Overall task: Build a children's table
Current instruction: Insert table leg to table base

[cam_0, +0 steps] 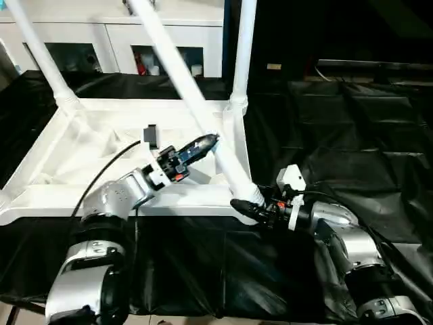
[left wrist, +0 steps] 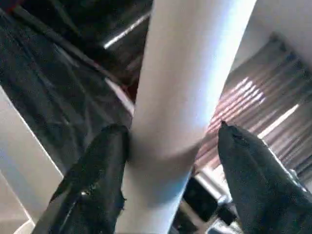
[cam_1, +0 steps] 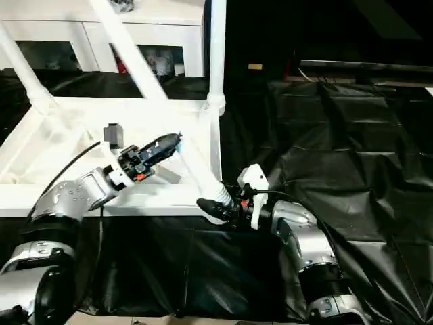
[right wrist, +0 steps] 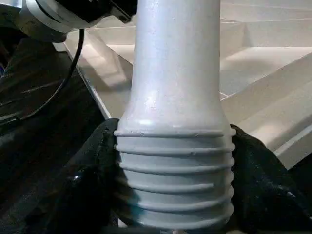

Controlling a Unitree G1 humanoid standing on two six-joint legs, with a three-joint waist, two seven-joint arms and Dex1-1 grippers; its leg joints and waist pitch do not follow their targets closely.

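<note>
The white tabletop [cam_0: 101, 200] lies upside down on black cloth, ribbed underside up. Two white legs stand in its far corner sockets, one on the left [cam_0: 40, 54] and one on the right [cam_0: 243, 47]. A third leg [cam_0: 176, 74] leans steeply over the near right corner. My right gripper [cam_0: 245, 206] is shut on its threaded lower end [right wrist: 174, 165], one finger [right wrist: 90, 180] pressed against each side. My left gripper [cam_0: 206, 143] straddles the leg's middle [left wrist: 180, 97] and is open: one finger [left wrist: 100, 165] touches the tube, the other [left wrist: 253, 175] stands off it.
A white cabinet with glass doors [cam_0: 101, 40] stands behind the table. Crumpled black cloth [cam_0: 338, 135] covers the surface to the right and along the near edge.
</note>
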